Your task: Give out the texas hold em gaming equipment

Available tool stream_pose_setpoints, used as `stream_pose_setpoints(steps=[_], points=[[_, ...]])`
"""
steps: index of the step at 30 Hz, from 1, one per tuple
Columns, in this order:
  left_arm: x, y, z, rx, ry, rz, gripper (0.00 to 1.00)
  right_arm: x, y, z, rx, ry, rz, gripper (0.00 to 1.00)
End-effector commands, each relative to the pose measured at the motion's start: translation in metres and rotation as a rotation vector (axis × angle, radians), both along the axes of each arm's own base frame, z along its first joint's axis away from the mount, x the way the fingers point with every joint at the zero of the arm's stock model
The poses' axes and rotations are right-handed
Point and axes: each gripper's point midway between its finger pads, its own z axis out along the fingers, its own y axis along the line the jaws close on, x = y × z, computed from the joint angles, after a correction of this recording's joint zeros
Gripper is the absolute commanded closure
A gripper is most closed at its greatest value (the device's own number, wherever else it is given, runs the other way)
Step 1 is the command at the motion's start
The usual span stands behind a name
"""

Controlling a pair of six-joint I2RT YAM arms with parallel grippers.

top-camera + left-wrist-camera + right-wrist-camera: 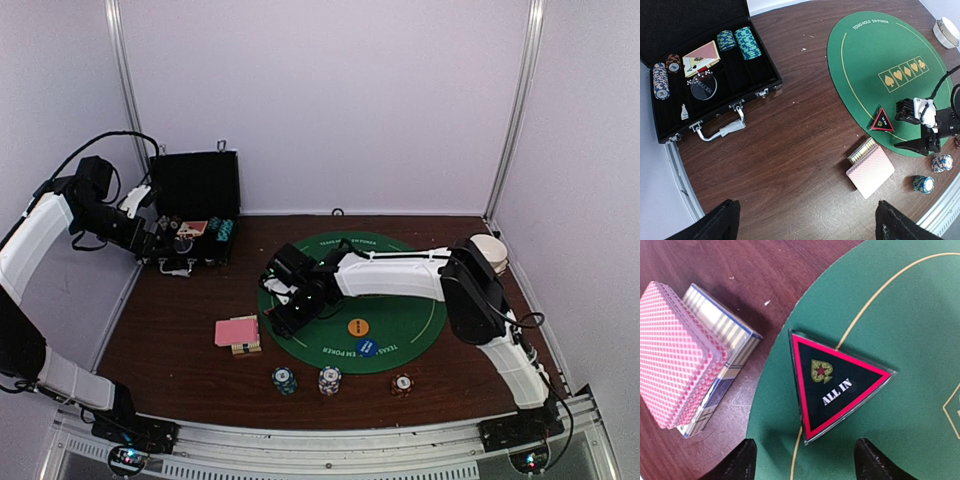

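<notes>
While the R gripper (807, 465) is hanging low over the left edge of the green mat (910, 300), its jaws are standing apart w/ nothing between them, i.e. released. The triangle marker (837, 385) is lying flat on the mat just ahead of the fingertips, roughly centred on the gap, and wrist cam isn't showing contact w/ either finger.

Marker look: black face, red border, clear rim, gold spade w/ red star, white "ALL IN" text. One corner is pointing back toward the gripper, and its left side is running close to the mat edge.

Left of the gripper in wrist view, off the mat on the wood table (755, 270), the card deck (675, 350) is showing pink backs w/ a diamond lattice. It's overlapping a gold/blue striped card box (725, 347), skewed to it.

Top cam: the orange disc (358, 326) and blue disc (367, 347) are sitting on the mat beside the R forearm, near each other. The teal chip stack (284, 380), white-blue chip stack (329, 380) and red chip stack (401, 384) are sitting in a row on the table, well apart from the gripper, on the arm-base side.

The L gripper (807, 222) is hovering w/ fingers spread wide, empty. The open black case (690, 30) is lying ahead-left of it, holding more chips, cards and a clear disc.
</notes>
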Motion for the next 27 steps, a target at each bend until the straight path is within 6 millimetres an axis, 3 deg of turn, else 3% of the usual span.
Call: stream_pose_setpoints(steps=[1,11,20,27], points=[[-0.004,0.0,0.01,-0.002,-0.036,-0.013,0.02,0.028,-0.012,-0.005,-0.075,-0.097,-0.099,0.33],[-0.004,-0.002,0.015,-0.013,-0.046,-0.016,0.03,0.048,-0.008,-0.012,-0.088,-0.139,-0.155,0.42],[-0.006,-0.001,0.014,-0.002,-0.049,-0.02,0.02,0.069,-0.001,0.004,-0.017,-0.149,-0.206,0.51],[-0.008,0.0,0.013,0.01,-0.051,-0.018,0.02,0.061,-0.01,0.049,0.007,-0.195,-0.152,0.27]])
